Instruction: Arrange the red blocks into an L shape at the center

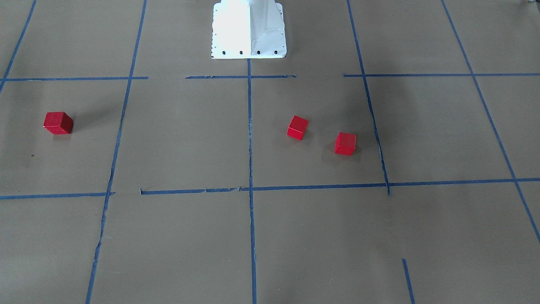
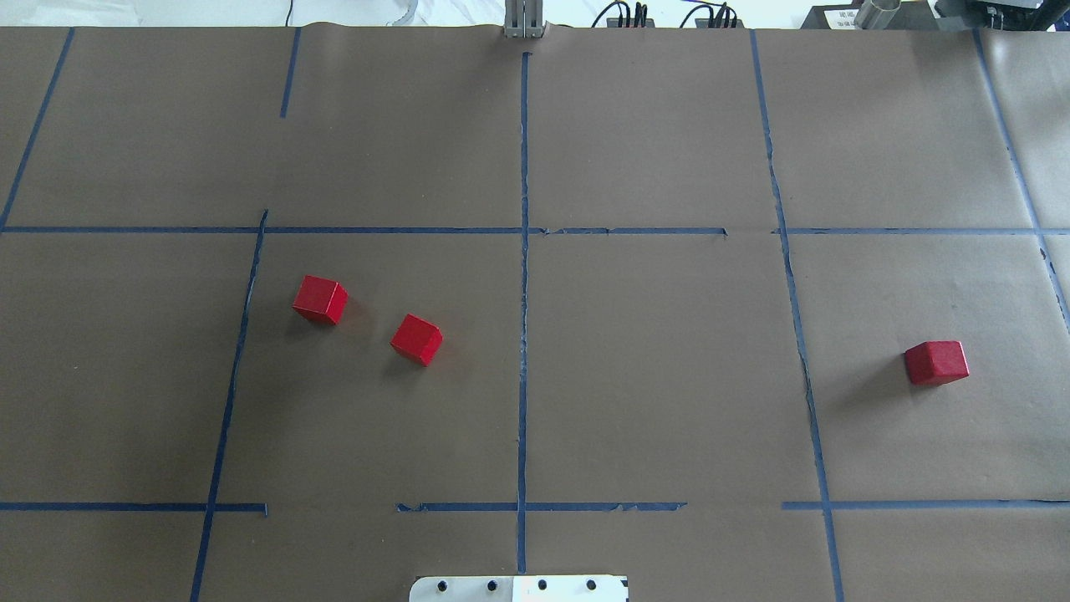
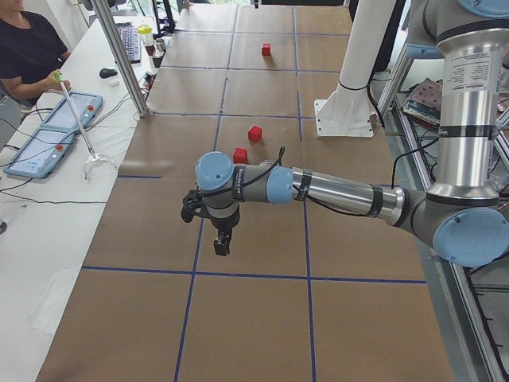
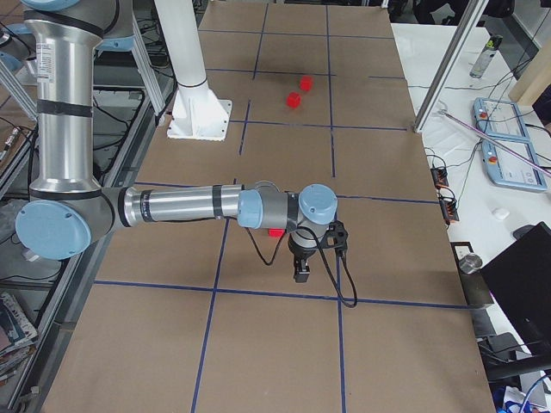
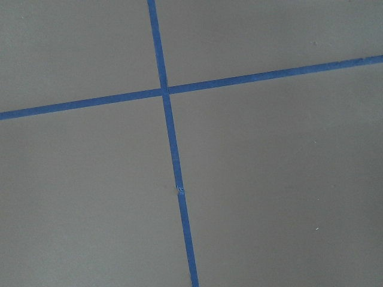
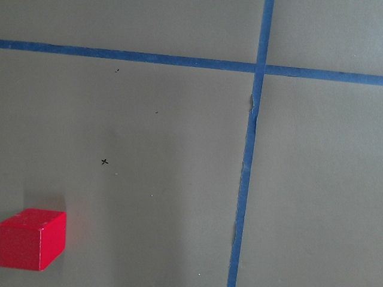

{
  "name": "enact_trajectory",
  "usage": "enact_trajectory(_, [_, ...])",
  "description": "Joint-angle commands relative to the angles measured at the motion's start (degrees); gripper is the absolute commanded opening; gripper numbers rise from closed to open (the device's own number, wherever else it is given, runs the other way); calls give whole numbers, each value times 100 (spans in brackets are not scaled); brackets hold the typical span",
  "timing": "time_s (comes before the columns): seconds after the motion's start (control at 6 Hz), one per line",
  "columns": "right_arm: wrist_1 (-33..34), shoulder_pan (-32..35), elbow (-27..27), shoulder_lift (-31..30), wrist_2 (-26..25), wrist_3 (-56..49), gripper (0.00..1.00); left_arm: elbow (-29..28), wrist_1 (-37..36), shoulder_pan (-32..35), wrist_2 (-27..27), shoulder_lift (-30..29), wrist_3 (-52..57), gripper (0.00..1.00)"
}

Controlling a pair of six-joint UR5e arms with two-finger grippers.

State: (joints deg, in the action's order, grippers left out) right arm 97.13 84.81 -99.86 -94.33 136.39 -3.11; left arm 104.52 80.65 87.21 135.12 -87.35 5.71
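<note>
Writing legible: only a small black x mark (image 6: 105,161) on the brown paper (image 6: 149,197) below my right gripper (image 4: 301,274).

Red blocks: three, all resting on the paper and none touching another.
- The outer block (image 2: 320,299) and the inner block (image 2: 416,339) lie near each other on my left half. Both are on the center side of my left gripper (image 3: 222,247) and apart from it. The inner block is the closer one to the central tape line (image 2: 523,368) that runs through the center (image 2: 585,368), and it sits to that line's left.
- The third block (image 2: 936,362) lies well apart from the pair, out past the center on my right. It is near my right gripper: low in the left corner of my right wrist view, and half hidden behind my right forearm (image 4: 181,206) from the side.

Left gripper: points down above a tape crossing (image 5: 165,91). I cannot tell how far its fingers are parted.

Right gripper: points down above the paper beside the third block. I cannot tell its finger gap either.
</note>
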Motion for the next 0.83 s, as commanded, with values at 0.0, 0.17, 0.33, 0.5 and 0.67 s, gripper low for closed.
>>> enact_trajectory(0.0, [-1,0,-68,-67,176,39,100,51,72,-2,6,68,26,100])
enact_trajectory(0.17, [-10,0,-42,-41,178,21,100,138,4,7,15,130,18,100])
enact_trajectory(0.33, [-18,0,-59,-50,178,13,100,156,-6,-2,24,122,1,100])
enact_trajectory(0.5, [-10,0,-86,-76,178,12,100,209,20,-11,93,182,-8,100])
enact_trajectory(0.67, [-18,-17,-95,-59,247,12,100,235,55,-11,94,270,-26,100])
